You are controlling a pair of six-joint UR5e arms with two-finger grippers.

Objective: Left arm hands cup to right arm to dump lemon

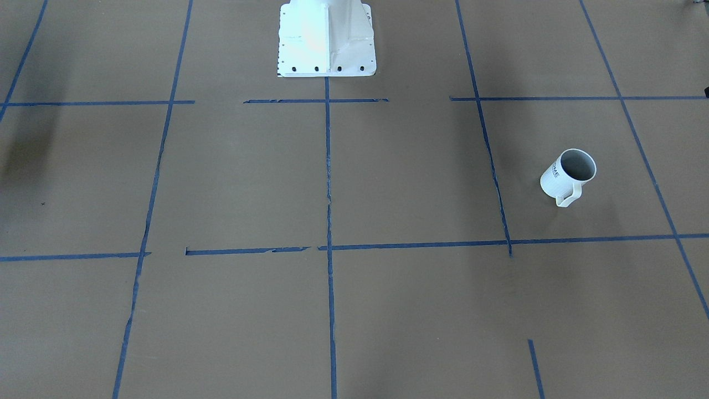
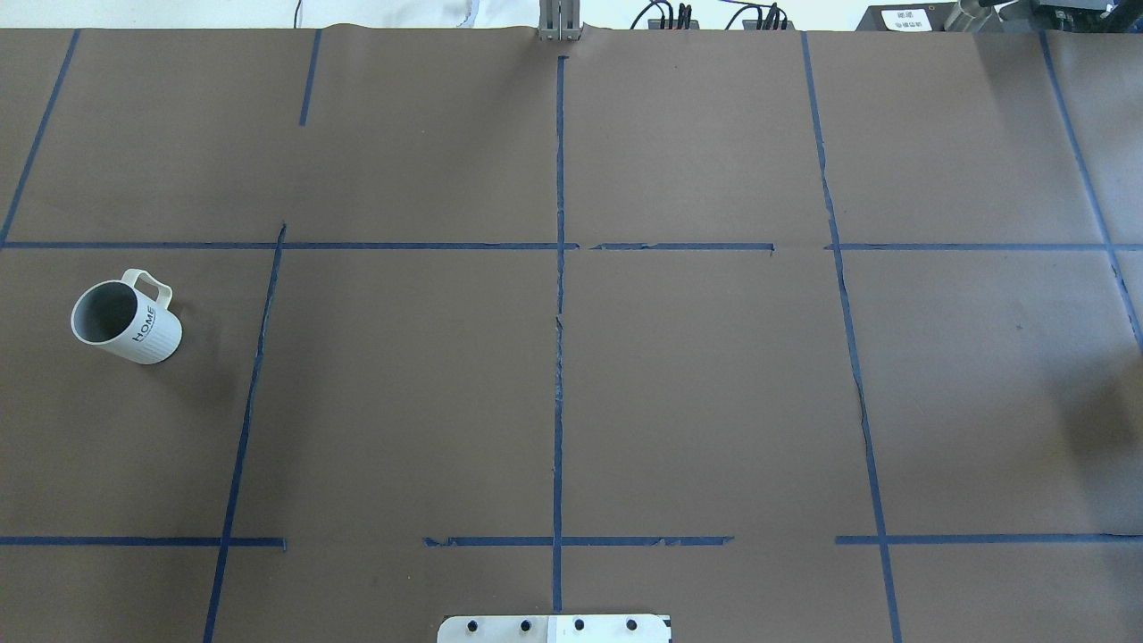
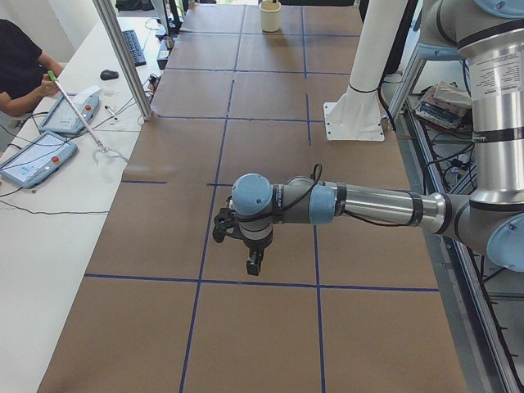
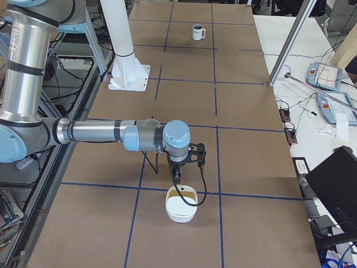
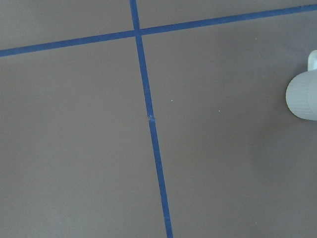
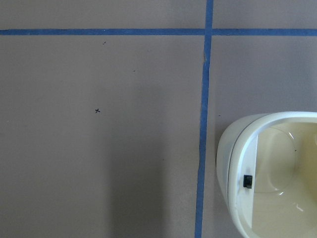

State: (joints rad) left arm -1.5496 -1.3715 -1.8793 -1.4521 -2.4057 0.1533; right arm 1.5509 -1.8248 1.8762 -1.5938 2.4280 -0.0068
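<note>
Two claws hang over the table (image 2: 402, 402) and neither holds the cup (image 2: 125, 319), so the step in hand looks like the very first one: getting the left claw (image 3: 255, 264) onto it. I cannot tell whether that claw's fingers are apart or together. Only the side view from the table's left end shows it, and its own wrist camera sees no fingers. In the wrist camera the cup just peeps in at the right edge, so it stands below the claw and off to one side, not touching.

A good approach, I judge, would slide across until the cup sits dead under the claw. It would then drop straight with fingers wide and pinch the wall, leaving the handle free for the taker. Tilt it and the lemon spills early. Far down the table the right claw (image 4: 177, 172), its fingers just as unreadable, hovers with a cream bowl (image 4: 178, 215) below and slightly aside.

The cup is white, ribbed, upright and grey inside. Its loop handle points away from the robot's base (image 1: 327, 39), and the dark word HOME faces toward the right claw. No lemon shows; it may lie too deep to see.
</note>
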